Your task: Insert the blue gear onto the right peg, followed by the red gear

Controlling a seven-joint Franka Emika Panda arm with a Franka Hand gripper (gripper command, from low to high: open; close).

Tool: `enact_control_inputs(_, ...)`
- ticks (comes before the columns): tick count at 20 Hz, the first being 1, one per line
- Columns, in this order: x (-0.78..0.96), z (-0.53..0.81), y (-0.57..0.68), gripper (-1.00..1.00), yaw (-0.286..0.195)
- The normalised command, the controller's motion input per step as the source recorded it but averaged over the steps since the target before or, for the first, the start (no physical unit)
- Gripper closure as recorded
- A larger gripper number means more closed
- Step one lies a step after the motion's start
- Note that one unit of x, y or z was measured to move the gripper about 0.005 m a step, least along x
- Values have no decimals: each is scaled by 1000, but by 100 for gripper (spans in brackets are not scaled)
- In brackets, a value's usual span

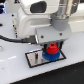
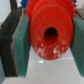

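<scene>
Gripper (image 2: 46, 37) of mine squeezes the red gear (image 2: 47, 32) tight, right above the blue gear (image 1: 51, 56) on the plate (image 1: 34, 59).

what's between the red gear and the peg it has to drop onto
Nothing visible. The claw is shut on the red gear, which sits directly over the blue gear on the grey plate. The peg itself is hidden, so whether the red gear is on it cannot be told.
</scene>
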Motion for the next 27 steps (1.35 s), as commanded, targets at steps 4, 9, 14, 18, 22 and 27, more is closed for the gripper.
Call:
enact_control_inputs(4,121,-214,-127,100,0)
enact_control_inputs(9,131,-7,-31,100,0)
enact_control_inputs(14,50,58,16,100,0)
enact_control_inputs(18,28,179,18,-100,0)
enact_control_inputs(22,-1,655,91,-100,0)
enact_control_inputs(27,-10,704,63,-100,0)
